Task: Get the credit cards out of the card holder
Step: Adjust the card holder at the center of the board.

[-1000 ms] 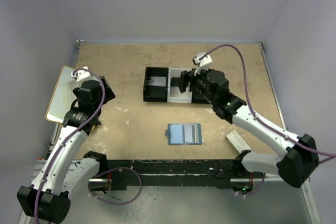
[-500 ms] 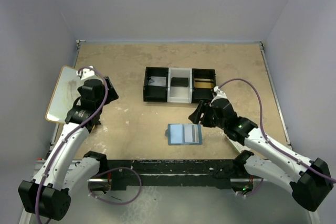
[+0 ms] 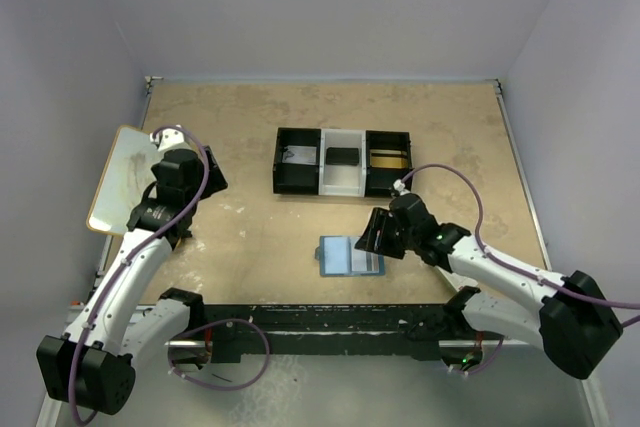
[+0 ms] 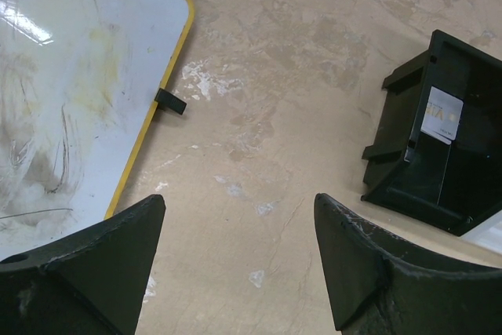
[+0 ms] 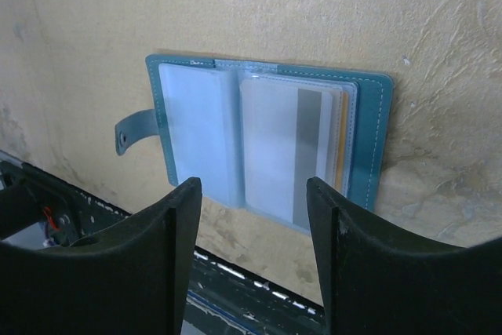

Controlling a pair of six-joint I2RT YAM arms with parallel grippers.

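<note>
A: Wallet (image 5: 267,139) location?
B: Lying open on the worktop (image 3: 250,147), cards (image 5: 302,158) in its pocket.
A: Hand states?
B: Right hand (image 3: 372,233) hovers above the wallet, fingers apart, empty. Left hand (image 4: 239,213): fingers apart, empty.

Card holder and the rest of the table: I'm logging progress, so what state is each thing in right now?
card holder: open flat, pockets facing up.
snap tab: unfastened, sticking out sideways.
credit cards: a striped one and a gold edge show, tucked in the sleeves.
right fingers: open, empty, over the card holder.
left fingers: open, empty, above bare table.
compartment tray: upright, dark item in white middle compartment.
whiteboard: lying flat, smudged.
</note>
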